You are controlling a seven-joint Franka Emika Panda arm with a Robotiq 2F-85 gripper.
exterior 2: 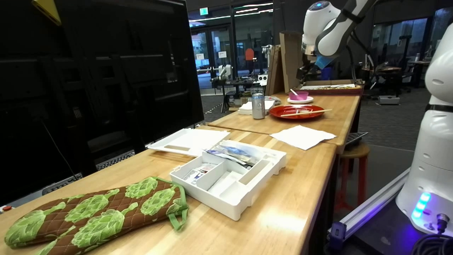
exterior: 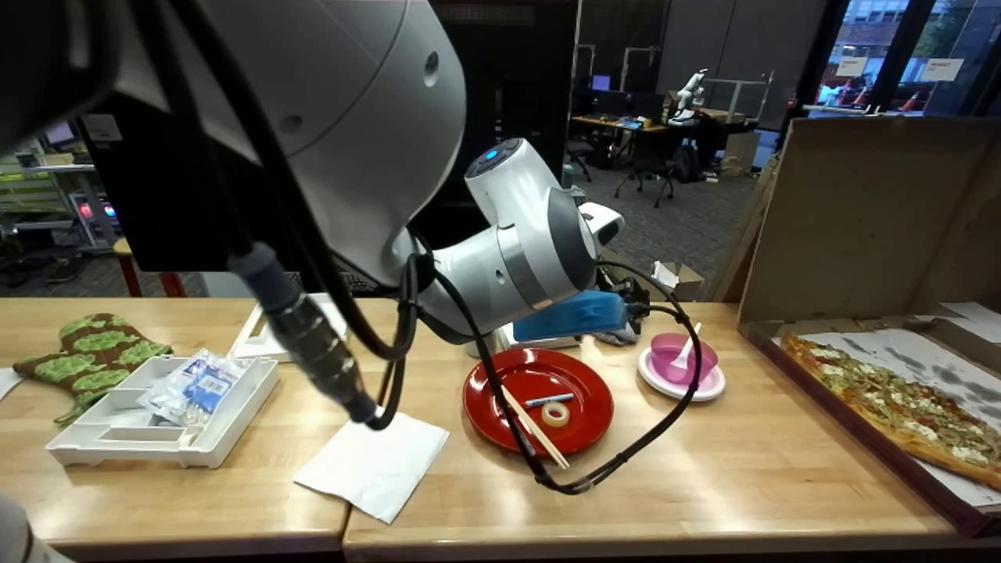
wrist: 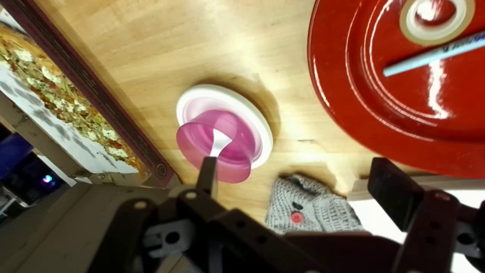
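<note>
Arm [exterior: 383, 141], white and jointed, carries a black two-fingered gripper [wrist: 297, 176], spread wide and gripping nothing; handling, I judge, remains to be done. Lower, at ten o'clock from the gripper in the wrist view, a round white plate [wrist: 264, 132] bears a translucent pink plastic bowl [wrist: 238, 146], a slender white utensil [wrist: 220, 141] inside.

Pink bowl [wrist: 235, 153], upright on white plate [wrist: 210, 90], utensil [wrist: 220, 142] inside
</note>
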